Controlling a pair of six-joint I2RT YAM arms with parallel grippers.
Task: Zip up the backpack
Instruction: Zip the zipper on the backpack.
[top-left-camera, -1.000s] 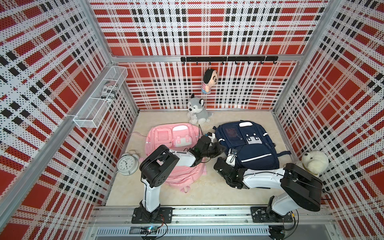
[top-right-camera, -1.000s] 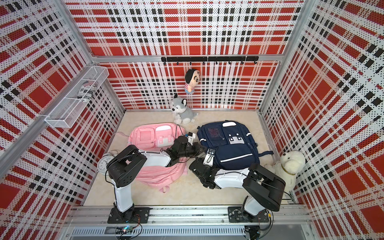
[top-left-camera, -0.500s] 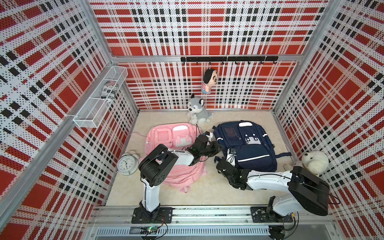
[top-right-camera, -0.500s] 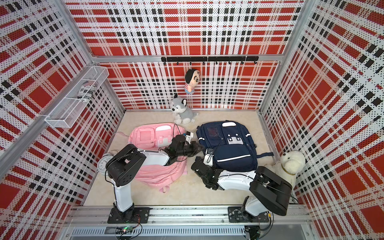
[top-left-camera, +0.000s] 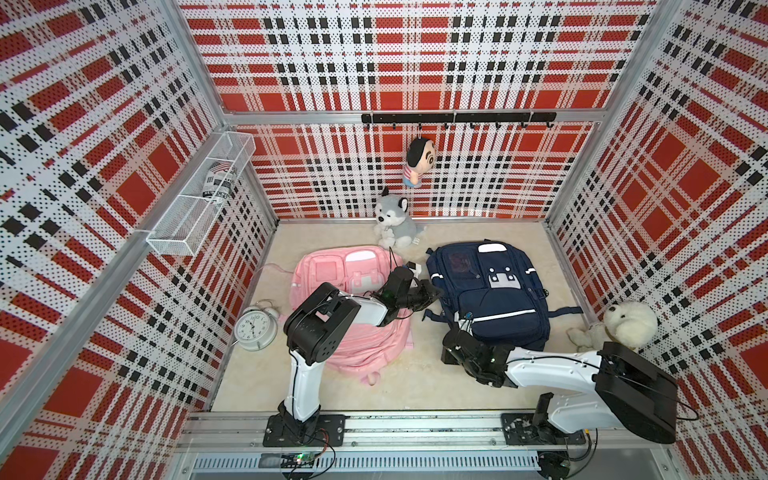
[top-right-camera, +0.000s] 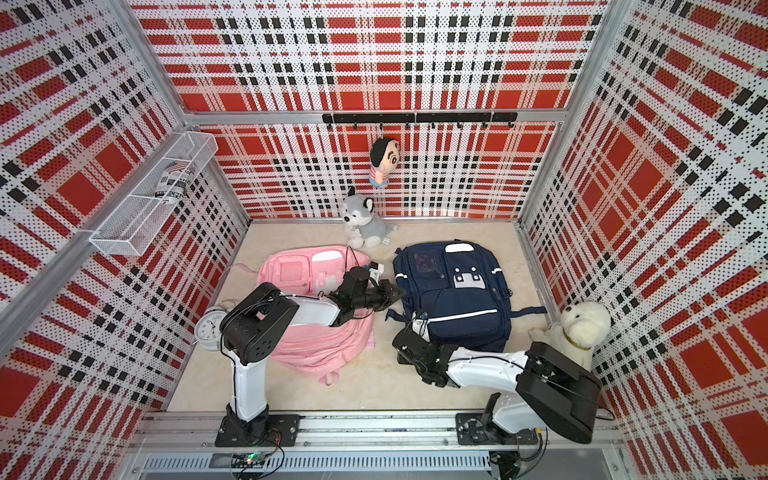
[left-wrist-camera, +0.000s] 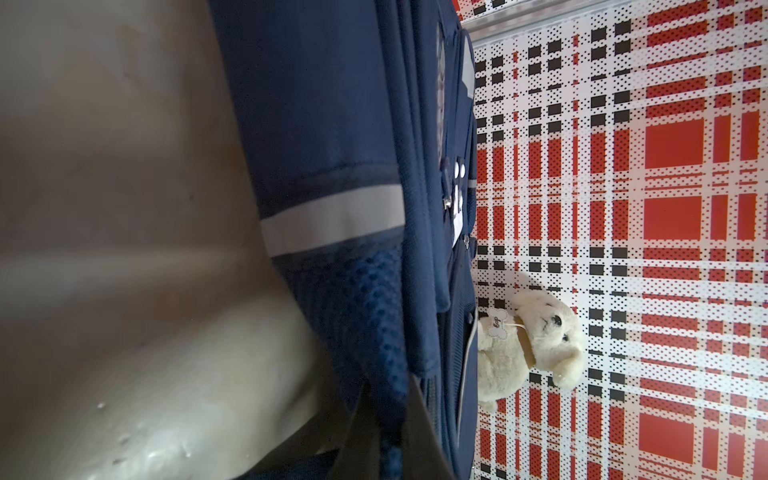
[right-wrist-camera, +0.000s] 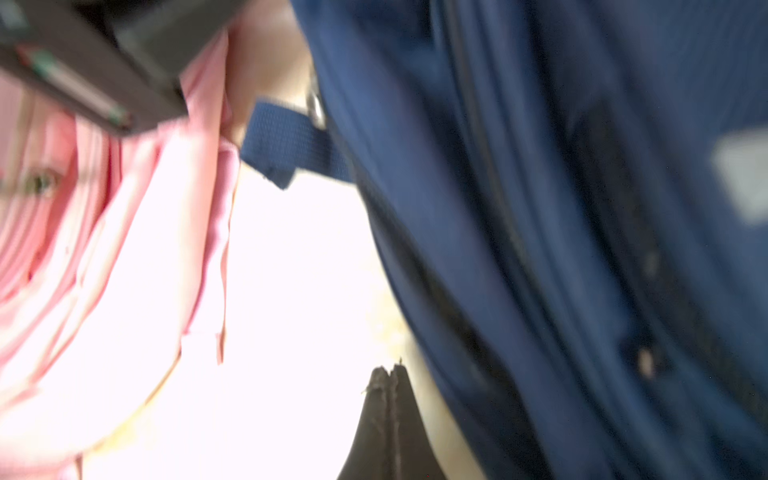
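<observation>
One navy backpack, one pink backpack — left claw clamped on the navy, right claw clenched

Lab robot cell (staged as kid's room): plaid pegboard walls, alu base rail.

A cream floor mat carries the navy backpack. Just left of it lies a pink backpack, and farther left an alarm clock. A husky plush sits beyond its far-left corner, a white plush dog to its right.
</observation>
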